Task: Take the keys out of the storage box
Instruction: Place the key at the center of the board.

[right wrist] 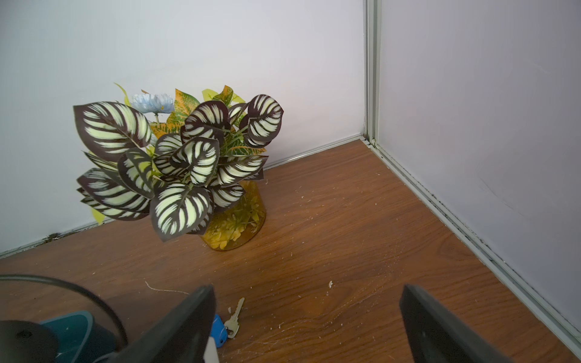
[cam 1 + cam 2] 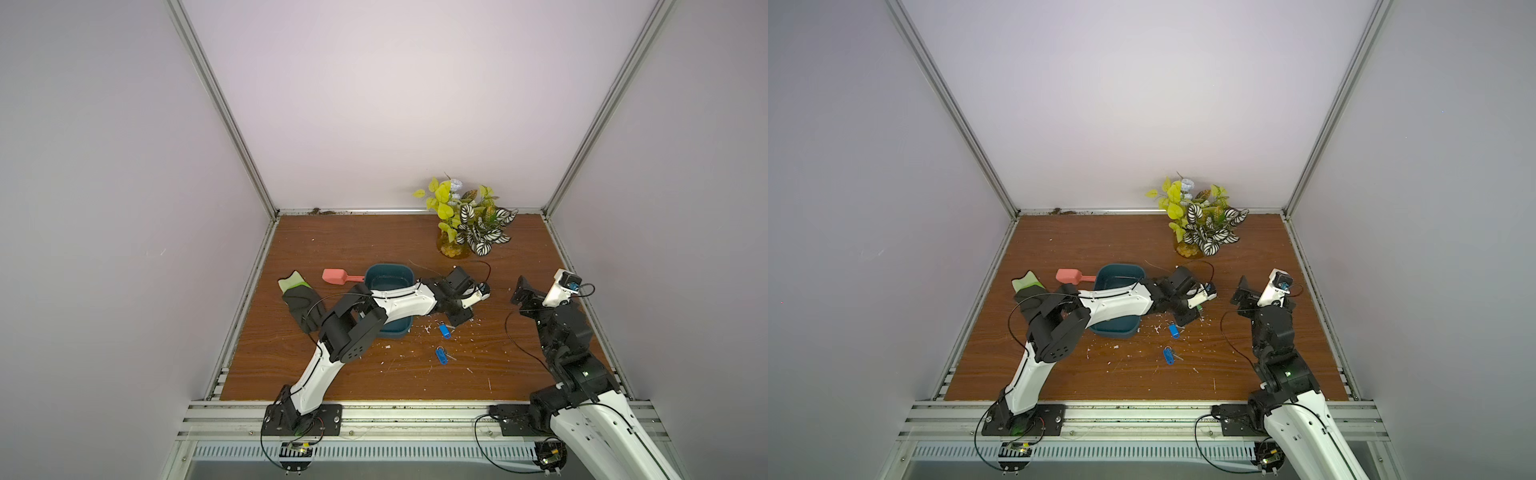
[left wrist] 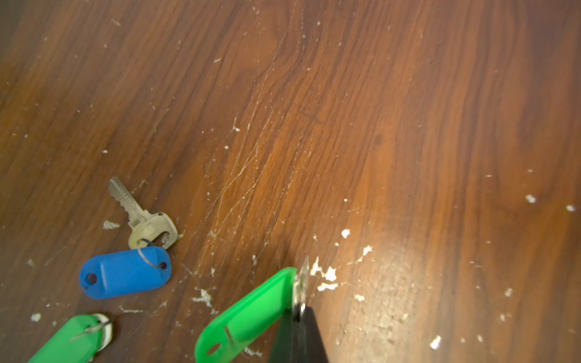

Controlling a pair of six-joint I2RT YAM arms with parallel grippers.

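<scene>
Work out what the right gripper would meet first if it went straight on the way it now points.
Probably the bare back wall beside the striped-leaf potted plant; the right gripper points nearly level, though depth is unclear.

Pale lilac walls, scratched wooden tabletop

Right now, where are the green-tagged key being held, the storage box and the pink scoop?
held green-tagged key [image 3: 250, 312]: left wrist view, middle of its green tag.
storage box [image 2: 390, 275]: in a top view, its far inner wall.
pink scoop [image 2: 334, 276]: in a top view, its blade.
</scene>
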